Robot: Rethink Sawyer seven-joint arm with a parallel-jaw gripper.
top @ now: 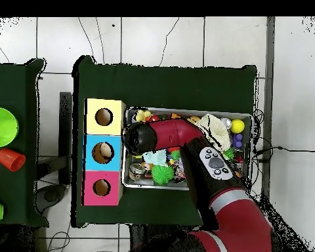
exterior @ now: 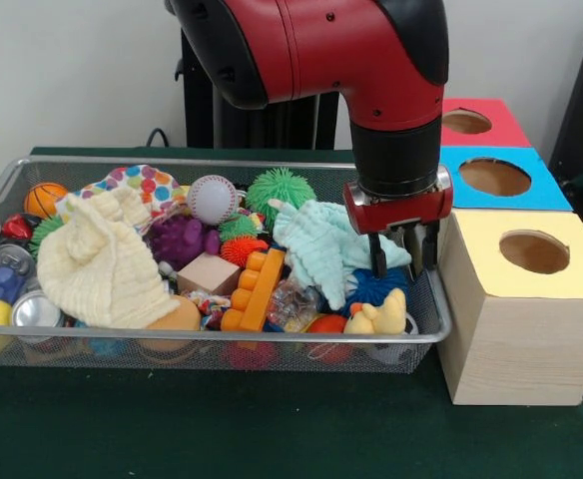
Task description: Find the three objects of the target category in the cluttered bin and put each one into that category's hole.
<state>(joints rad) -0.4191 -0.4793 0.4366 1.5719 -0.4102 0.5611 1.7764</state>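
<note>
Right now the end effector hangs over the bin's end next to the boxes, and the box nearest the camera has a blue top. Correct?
Not quite. The front view shows the nearest box has a yellow top; blue is the middle one. The end effector does hang over that end of the bin.

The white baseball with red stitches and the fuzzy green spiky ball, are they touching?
Apart. In the front view, the white baseball and the fuzzy green spiky ball sit side by side at the wire basket's back with a small gap between them.
</note>
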